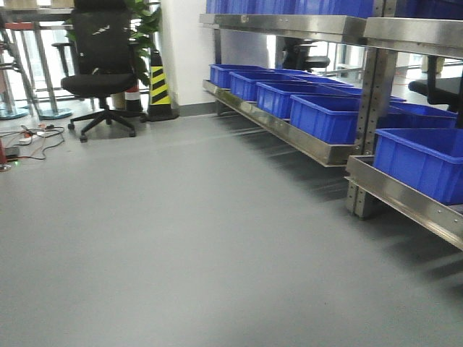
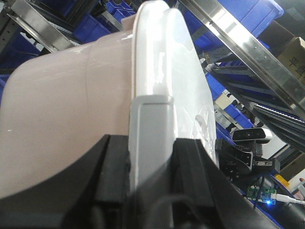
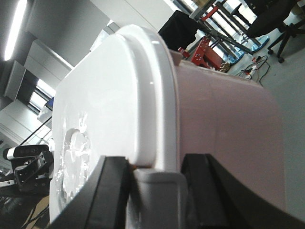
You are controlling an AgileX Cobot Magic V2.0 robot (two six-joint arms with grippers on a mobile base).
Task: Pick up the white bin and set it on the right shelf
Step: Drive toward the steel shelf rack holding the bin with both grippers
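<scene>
Front view: the right shelf (image 1: pixel 405 199) stands ahead with blue crates (image 1: pixel 423 163), no bin; left wrist: left fingers (image 2: pixel 150 143) pinch the lid rim of the white bin (image 2: pixel 62 109); right wrist: right fingers (image 3: pixel 159 193) clamp the opposite rim, apparently sharing its weight for carrying.

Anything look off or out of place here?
Nothing wrong with the white bin: its lid looks seated, with no cracks visible in either wrist view. The only oddity is loose cables sprawled on the floor at far left, beside the office chair.
</scene>
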